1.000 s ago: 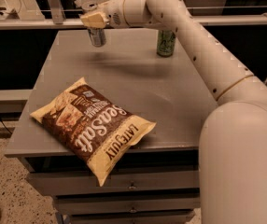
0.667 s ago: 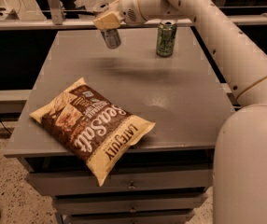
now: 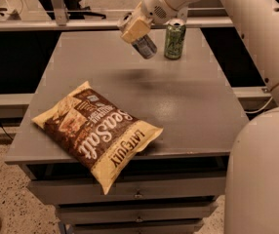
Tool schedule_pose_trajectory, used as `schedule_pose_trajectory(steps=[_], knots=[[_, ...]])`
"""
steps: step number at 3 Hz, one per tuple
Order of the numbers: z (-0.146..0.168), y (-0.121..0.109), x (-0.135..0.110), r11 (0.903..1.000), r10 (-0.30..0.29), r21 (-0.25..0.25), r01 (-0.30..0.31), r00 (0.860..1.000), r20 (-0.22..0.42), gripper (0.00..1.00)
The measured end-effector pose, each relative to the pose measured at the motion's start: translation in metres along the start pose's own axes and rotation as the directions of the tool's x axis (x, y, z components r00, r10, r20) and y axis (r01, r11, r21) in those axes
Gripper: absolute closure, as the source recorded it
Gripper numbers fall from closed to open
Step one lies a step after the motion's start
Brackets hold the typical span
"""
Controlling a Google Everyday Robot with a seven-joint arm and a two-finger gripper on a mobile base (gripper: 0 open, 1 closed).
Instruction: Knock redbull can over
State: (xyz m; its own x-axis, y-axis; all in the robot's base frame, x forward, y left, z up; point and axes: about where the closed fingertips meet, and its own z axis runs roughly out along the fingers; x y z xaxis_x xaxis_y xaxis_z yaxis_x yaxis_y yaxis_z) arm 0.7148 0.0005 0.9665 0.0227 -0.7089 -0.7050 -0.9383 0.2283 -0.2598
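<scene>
Tilting steeply in the upper middle of the frame, the redbull can [image 3: 146,47] is clamped in the pincer [image 3: 135,30], just left of the upright green can [image 3: 174,39] on the worktop [image 3: 188,101].

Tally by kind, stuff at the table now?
Cans: 2, the redbull can, tilted at the gripper near the table's far edge, and the upright green can.
Chip bag: 1.
Total: 3.
</scene>
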Motion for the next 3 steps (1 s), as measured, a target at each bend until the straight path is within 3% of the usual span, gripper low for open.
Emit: schedule_pose_trajectory(steps=[1, 2, 3], knots=[[-0.004, 0.022, 0.017, 0.9933, -0.061, -0.105, 0.048, 0.991, -0.120, 1.00], [0.010, 0.043, 0.028, 0.9760, -0.103, -0.208, 0.066, 0.980, -0.173, 1.00], [0.029, 0.058, 0.031, 0.9552, -0.140, -0.285, 0.079, 0.970, -0.200, 0.84]])
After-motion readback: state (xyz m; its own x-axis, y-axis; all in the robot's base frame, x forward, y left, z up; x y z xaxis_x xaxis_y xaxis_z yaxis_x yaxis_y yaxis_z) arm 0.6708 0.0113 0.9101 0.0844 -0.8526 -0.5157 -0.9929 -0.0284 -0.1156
